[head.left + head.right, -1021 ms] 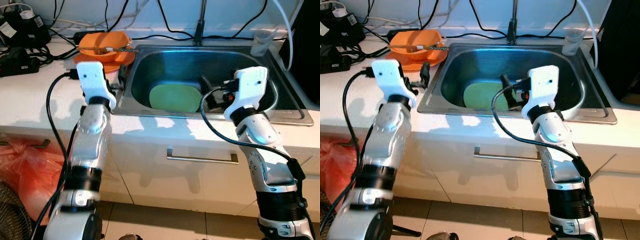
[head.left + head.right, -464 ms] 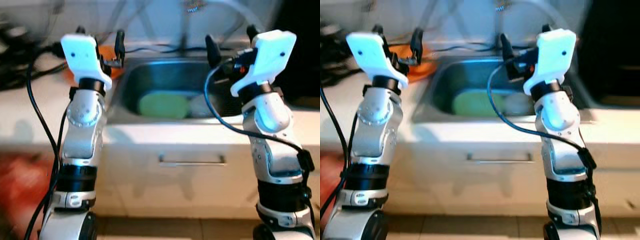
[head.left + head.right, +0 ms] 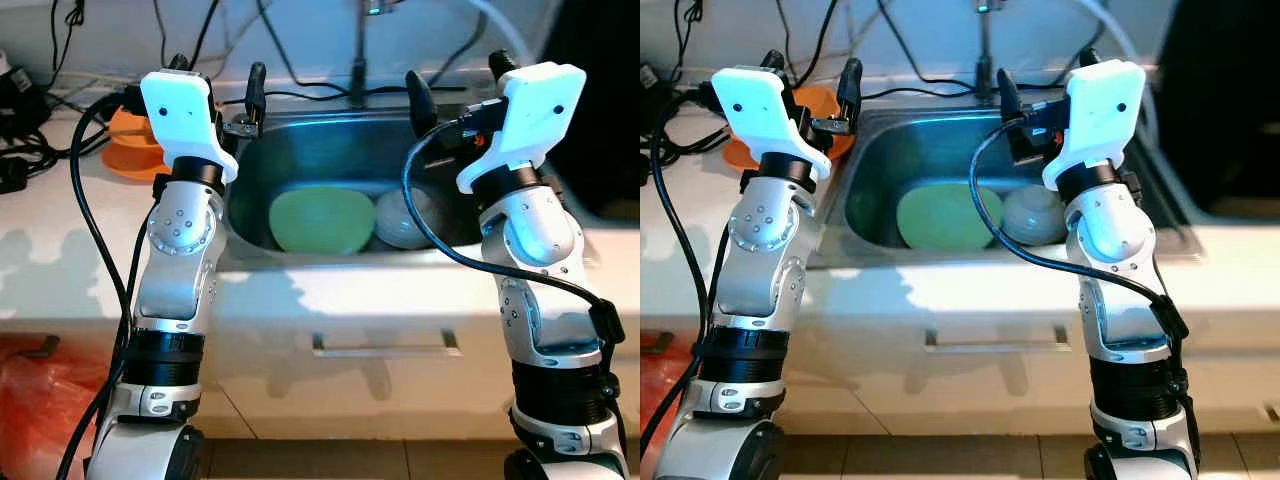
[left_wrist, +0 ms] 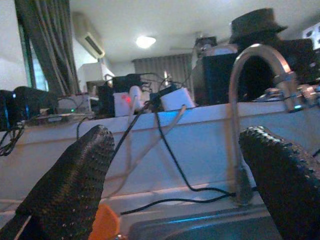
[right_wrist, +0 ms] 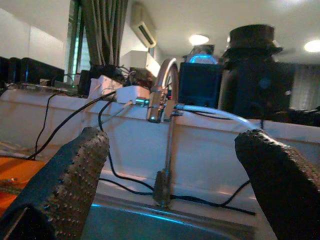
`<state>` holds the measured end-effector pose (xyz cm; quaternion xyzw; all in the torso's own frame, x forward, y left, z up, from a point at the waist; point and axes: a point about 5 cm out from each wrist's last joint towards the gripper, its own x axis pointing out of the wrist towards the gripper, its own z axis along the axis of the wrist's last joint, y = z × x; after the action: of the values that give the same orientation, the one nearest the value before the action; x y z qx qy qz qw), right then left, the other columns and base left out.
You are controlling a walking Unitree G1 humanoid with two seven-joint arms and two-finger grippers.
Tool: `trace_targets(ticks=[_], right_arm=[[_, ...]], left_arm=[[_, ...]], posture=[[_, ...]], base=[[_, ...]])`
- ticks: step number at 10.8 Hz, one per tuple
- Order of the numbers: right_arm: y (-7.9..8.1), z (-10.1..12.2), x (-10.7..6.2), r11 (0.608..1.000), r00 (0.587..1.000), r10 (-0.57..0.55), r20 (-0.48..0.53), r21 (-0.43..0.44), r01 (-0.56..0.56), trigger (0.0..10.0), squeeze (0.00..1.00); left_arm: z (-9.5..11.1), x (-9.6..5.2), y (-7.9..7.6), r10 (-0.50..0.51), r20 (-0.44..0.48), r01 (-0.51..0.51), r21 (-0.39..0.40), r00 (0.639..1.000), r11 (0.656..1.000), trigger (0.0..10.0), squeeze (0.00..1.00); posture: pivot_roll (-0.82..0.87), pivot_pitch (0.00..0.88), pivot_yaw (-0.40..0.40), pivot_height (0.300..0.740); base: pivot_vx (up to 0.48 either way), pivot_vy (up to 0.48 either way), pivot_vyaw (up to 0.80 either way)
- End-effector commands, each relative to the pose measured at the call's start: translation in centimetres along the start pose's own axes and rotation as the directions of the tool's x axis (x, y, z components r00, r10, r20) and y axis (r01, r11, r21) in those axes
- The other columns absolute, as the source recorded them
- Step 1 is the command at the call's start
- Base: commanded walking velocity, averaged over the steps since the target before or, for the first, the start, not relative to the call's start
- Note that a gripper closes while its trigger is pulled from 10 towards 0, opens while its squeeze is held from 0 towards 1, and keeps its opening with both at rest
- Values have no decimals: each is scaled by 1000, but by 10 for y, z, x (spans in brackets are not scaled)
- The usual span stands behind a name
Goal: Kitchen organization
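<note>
A steel sink (image 3: 320, 160) holds a pale green plate (image 3: 318, 221) lying flat, with a grey-white bowl (image 3: 404, 220) upside down beside it on the right. An orange bowl stack (image 3: 134, 146) sits on the counter left of the sink. My left gripper (image 3: 218, 78) is raised over the sink's left rim, open and empty. My right gripper (image 3: 457, 82) is raised over the sink's right half, open and empty. Both point toward the faucet (image 3: 358, 68). In the left wrist view the left gripper (image 4: 175, 145) frames the faucet (image 4: 239, 125); the right gripper (image 5: 172, 145) frames the faucet (image 5: 167, 135) too.
Black cables and chargers (image 3: 20, 110) crowd the counter at the far left and along the back wall. A dark tall appliance (image 3: 600, 90) stands right of the sink. A drawer handle (image 3: 385, 346) runs below the counter edge. A red plastic bag (image 3: 40, 400) hangs at the cabinet front at left.
Both arms rose from a little above the counter to above the sink within the last second. The camera shifted and the blur cleared; the bowl beside the plate came into view.
</note>
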<state>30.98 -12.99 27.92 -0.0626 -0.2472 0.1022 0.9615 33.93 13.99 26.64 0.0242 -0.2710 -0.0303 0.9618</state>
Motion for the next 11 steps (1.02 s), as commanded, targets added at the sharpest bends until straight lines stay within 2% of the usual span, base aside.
trace_targets(ticks=[1,9,11], right_arm=[[3,0,-1,1000,1000,10,-2,-3,-10,10000,392],[6,-6,-2,999,999,38,-30,-10,-38,10000,392],[8,-7,-3,999,998,53,-36,-6,-54,10000,392]], left_arm=[[2,2,3,12,2,-12,0,1000,1000,10000,0],[-2,0,3,26,-13,-26,-8,1000,1000,10000,0],[0,-2,3,34,-2,-34,-3,999,999,10000,0]], posture=[[-76,0,70,740],[-76,0,61,740],[-75,0,59,740]], base=[[371,0,0],[360,0,0],[0,0,0]])
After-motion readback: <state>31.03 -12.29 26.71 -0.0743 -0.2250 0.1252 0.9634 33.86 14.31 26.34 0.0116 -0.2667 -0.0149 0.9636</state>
